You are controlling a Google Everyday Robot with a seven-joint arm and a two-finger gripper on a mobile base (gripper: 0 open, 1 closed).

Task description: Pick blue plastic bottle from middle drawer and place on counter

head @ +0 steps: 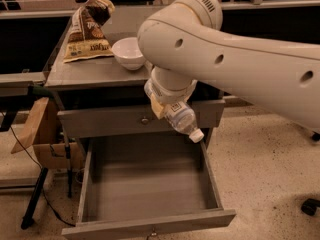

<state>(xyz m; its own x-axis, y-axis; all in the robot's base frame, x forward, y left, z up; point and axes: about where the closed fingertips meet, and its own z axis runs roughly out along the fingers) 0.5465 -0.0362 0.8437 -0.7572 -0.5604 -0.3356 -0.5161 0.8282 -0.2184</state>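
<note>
Blue plastic bottle (pixel 182 119): centre frame, tilted cap-down, above open middle drawer (pixel 150 186). Gripper (pixel 166 108) clenched around its body. Judged light, smooth, crushable; grip mid-body. Counter (pixel 95 70): upper left.

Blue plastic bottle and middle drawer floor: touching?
Apart. The camera view shows the blue plastic bottle hanging cap-down from the gripper, level with the upper drawer front, with the bare floor of the middle drawer well below it.

Hand (pixel 167 111) gripping blue plastic bottle (pixel 183 120) over open middle drawer (pixel 145 184); bowl (pixel 129 51), chip bag (pixel 89 29) crowd counter (pixel 90 71).
</note>
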